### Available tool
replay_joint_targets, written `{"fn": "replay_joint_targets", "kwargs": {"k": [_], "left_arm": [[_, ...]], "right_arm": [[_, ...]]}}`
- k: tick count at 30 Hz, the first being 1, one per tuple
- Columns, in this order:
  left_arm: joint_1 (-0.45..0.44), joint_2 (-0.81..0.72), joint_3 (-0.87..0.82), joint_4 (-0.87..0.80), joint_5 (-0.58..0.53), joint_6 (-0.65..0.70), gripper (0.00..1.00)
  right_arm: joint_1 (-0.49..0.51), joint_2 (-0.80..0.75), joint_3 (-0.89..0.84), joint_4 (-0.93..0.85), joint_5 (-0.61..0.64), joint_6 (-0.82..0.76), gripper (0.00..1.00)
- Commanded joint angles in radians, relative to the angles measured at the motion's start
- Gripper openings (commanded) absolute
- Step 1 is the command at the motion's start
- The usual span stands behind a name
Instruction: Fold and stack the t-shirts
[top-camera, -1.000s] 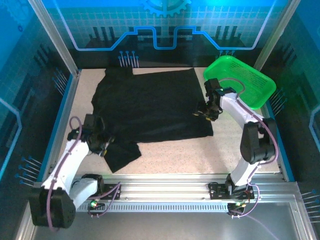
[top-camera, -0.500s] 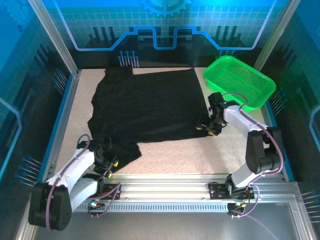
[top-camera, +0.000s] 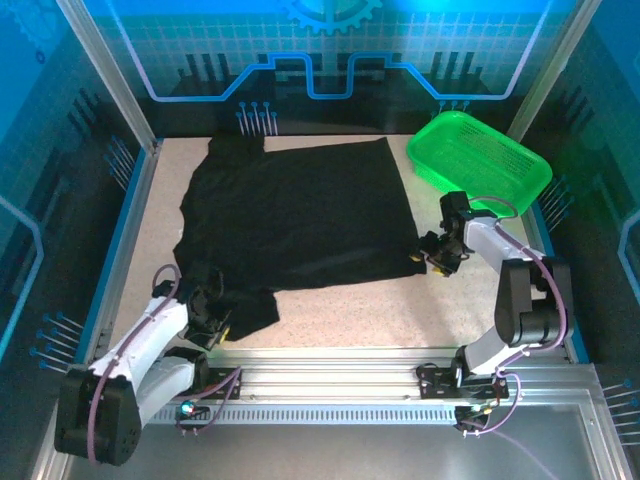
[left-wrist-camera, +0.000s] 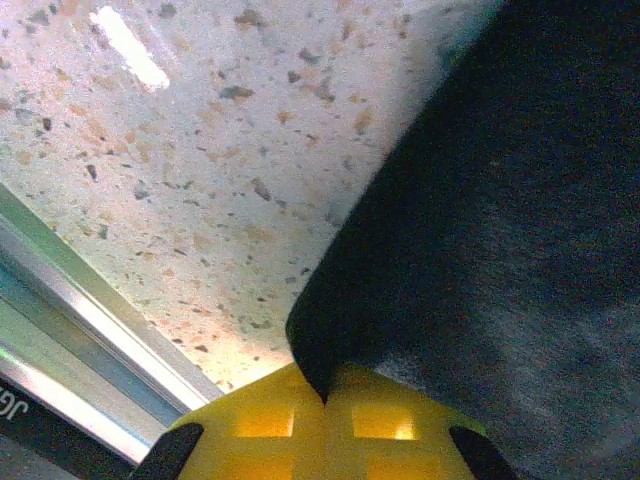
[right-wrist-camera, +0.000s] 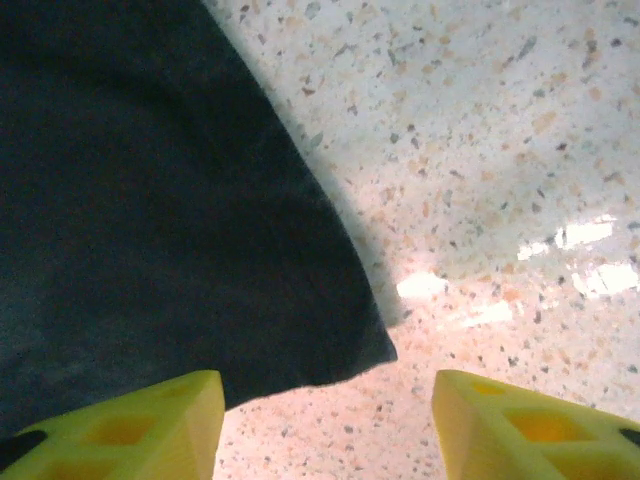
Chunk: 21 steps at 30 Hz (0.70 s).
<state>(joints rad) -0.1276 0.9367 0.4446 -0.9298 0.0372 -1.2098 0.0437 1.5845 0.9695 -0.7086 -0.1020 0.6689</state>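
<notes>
Left pincer (left-wrist-camera: 325, 398) tight on t-shirt (top-camera: 300, 215) edge; right pincer (right-wrist-camera: 325, 420) open at its corner

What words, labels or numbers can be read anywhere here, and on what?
"JG": pale letters, cut off at the picture's edge, on the dark strip at the lower left of the left wrist view; the rest is out of frame.
t-shirt: no print.
basket: no label.
back panel: a gear sign, no words.

The black t-shirt (top-camera: 300, 215) is matt, soft cloth, the speckled table (top-camera: 380, 310) smooth and glossy, the green mesh basket (top-camera: 500, 165) plastic.
</notes>
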Motion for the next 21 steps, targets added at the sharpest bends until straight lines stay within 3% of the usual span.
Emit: {"fn": "replay_joint_targets", "kwargs": {"k": [1, 9, 21], "left_arm": [[-0.006, -0.046, 0.024, -0.042, -0.034, -0.009, 0.0], [-0.006, -0.068, 0.063, -0.087, -0.049, 0.005, 0.0], [-0.006, -0.159, 0.093, -0.236, -0.054, -0.026, 0.0]], "right_arm": [[-0.01, 0.062, 0.019, -0.008, -0.006, 0.017, 0.53], [0.002, 0.093, -0.021, 0.029, 0.0, 0.061, 0.44], [0.053, 0.114, 0.016, -0.067, 0.06, 0.048, 0.01]]}}
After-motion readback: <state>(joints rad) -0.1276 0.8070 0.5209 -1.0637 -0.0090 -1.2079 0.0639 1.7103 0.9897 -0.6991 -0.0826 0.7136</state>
